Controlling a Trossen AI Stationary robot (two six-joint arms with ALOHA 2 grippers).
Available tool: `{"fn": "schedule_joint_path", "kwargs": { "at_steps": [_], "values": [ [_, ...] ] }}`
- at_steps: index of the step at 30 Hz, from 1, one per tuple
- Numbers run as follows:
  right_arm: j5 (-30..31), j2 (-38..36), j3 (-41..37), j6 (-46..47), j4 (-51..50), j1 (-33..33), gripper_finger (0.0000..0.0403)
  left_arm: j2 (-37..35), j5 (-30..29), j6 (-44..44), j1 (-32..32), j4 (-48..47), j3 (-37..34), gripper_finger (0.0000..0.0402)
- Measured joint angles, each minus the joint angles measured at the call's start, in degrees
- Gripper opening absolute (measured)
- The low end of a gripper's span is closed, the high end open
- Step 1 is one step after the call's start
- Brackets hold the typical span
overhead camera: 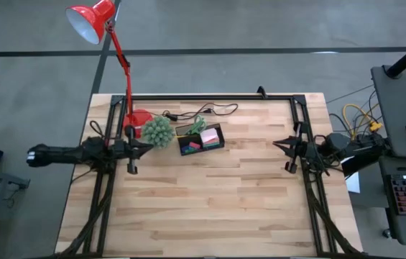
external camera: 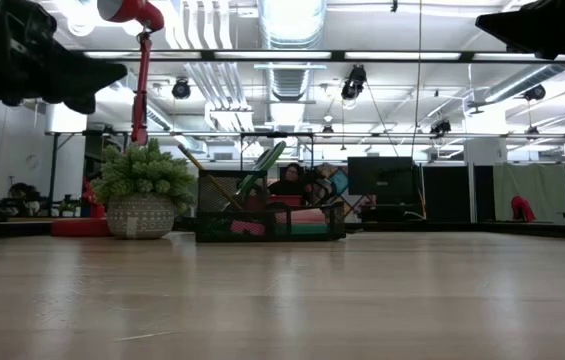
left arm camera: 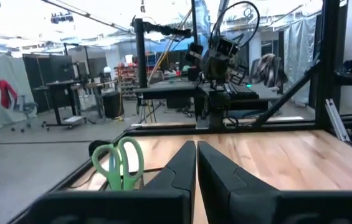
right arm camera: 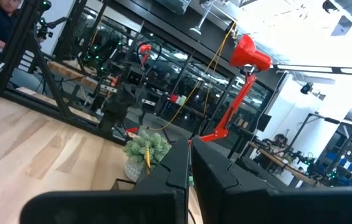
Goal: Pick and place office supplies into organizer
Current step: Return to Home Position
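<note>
Left gripper (overhead camera: 132,150) at nine o'clock, right gripper (overhead camera: 289,147) at three, both clenched empty; organizer (overhead camera: 182,149) looks stocked, so I only need to park.

The worktop (overhead camera: 210,208) is pale jointed wood, smooth with a soft satin sheen. Toward its back edge, the organizer (external camera: 267,215) is matt black wire mesh that looks like metal. The pink sticky-note pad (overhead camera: 209,137) is matt paper, and the scissors (left arm camera: 121,163) have smooth green plastic handles. The lamp (overhead camera: 91,20) is glossy red, apparently painted metal. The plant (overhead camera: 157,131) looks like spiky plastic, its pot (external camera: 140,216) pale and rough-patterned. The left end effector (left arm camera: 195,146) and right end effector (right arm camera: 189,144) are matt black plastic.
</note>
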Motion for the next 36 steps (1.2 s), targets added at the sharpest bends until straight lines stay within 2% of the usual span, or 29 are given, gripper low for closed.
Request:
{"fn": "schedule_joint_path", "kwargs": {
  "at_steps": [4, 9, 19, 21, 24, 25, 28, 31, 36],
  "values": [
    [0.0, 0.0, 0.0, -0.2, 0.5, 0.0, 0.0009, -4.1, -0.1, -0.7, 0.0, -5.2, 0.0, 0.0001],
    [0.0, 0.5, 0.0, 10.4, 0.9, -0.1, 0.0009, -2.5, -0.1, -0.7, 0.0, -6.2, -0.1, 0.0001],
    [0.9, 7.4, -2.5, 18.5, 1.5, -3.9, 0.0009, -1.0, -0.3, -0.7, 0.0, -6.9, -0.1, 0.0001],
    [-5.9, 8.6, -3.3, 19.2, 1.6, -5.5, 0.0009, -1.1, -0.3, -0.4, 0.0, -7.0, -0.1, 0.0001],
    [-25.5, 10.1, -5.2, 17.8, 5.4, -8.4, 0.0009, -1.0, -0.4, 0.6, 0.0, -7.0, -0.1, 0.0001],
    [-28.7, 10.6, -6.1, 18.1, 8.6, -9.6, 0.0009, -1.1, -0.4, 0.6, 0.0, -7.0, -0.1, 0.0001],
    [-27.0, 11.4, -8.5, 21.2, 14.4, -13.7, 0.0009, -1.2, -0.3, 0.6, 0.0, -7.0, -0.1, 0.0001],
    [-23.1, 12.3, -8.6, 23.8, 9.4, -18.4, 0.0009, -1.2, -0.4, 0.9, 0.0, -6.9, -0.1, 0.0001],
    [-22.5, 11.6, -8.6, 25.0, 1.4, -25.8, 0.0009, -1.0, -0.3, 0.9, 0.0, -7.5, -0.2, 0.0001]
  ]
}}
